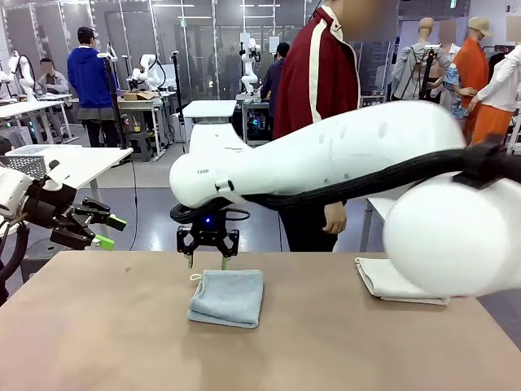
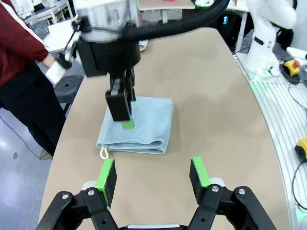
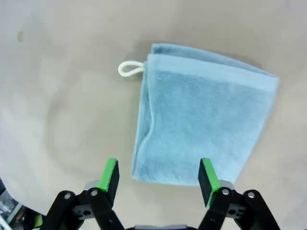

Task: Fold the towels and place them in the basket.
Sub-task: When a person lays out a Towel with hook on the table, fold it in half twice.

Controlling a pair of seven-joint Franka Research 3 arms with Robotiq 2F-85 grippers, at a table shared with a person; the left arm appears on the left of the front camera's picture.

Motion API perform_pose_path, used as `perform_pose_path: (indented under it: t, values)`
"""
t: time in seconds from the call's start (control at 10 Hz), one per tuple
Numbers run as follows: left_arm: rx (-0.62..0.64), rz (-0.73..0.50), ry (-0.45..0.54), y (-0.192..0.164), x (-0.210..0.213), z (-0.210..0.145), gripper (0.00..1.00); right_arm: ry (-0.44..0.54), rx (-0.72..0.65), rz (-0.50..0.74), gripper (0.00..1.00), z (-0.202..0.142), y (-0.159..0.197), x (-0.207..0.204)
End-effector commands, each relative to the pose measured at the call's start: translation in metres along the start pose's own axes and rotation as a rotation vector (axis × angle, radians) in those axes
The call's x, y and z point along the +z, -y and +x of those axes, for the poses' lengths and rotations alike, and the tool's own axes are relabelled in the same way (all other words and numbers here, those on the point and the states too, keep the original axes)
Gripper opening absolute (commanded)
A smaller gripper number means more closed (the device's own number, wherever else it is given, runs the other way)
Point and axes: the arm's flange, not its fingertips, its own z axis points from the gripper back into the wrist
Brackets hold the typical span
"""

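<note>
My right claw (image 1: 207,261) hangs over the far edge of the blue towel (image 1: 227,297), jaws spread and holding nothing, green pads pointing down well above the cloth. The towel lies folded into a thick, near-square pad at the middle of the tabletop (image 1: 106,334), so I judge its folding done or nearly so. From my right wrist the stacked layers show along one rolled edge, with a flat woven band across one end and a small white hanging loop (image 3: 130,68) poking out at a corner. The pile is soft, short terry, slightly rumpled, not crisp.

My left claw (image 1: 104,230) waits off to the left, above the tabletop's edge, jaws wide and empty. In its own view the green pads (image 2: 106,176) frame the towel from well back.

The white towel (image 1: 391,283) lies at the right of the tabletop, partly behind my right arm. It appears flat and at least partly folded, though I cannot tell how neatly. A person in a dark red jacket stands at the far side.

What is left, as I judge it: both towels are still on the tabletop, and neither has gone into a basket. The tabletop is a smooth, matte tan sheet with rounded corners, so a soft towel should slide on it easily.
</note>
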Motion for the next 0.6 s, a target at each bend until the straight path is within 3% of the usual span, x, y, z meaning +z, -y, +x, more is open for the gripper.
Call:
perform_pose_path:
  t: [0.0, 0.3, 0.5]
  values:
    - [0.009, -0.002, 0.013, 0.001, 0.000, 0.002, 0.78, 0.009, -0.007, 0.001, 0.84, -0.043, 0.049, 0.036]
    - [0.009, -0.002, 0.013, 0.001, 0.000, 0.002, 0.78, 0.090, -0.058, 0.035, 0.84, -0.077, 0.104, 0.075]
    - [0.009, -0.002, 0.013, 0.001, 0.000, 0.002, 0.78, 0.108, -0.070, 0.072, 0.84, -0.077, 0.122, 0.077]
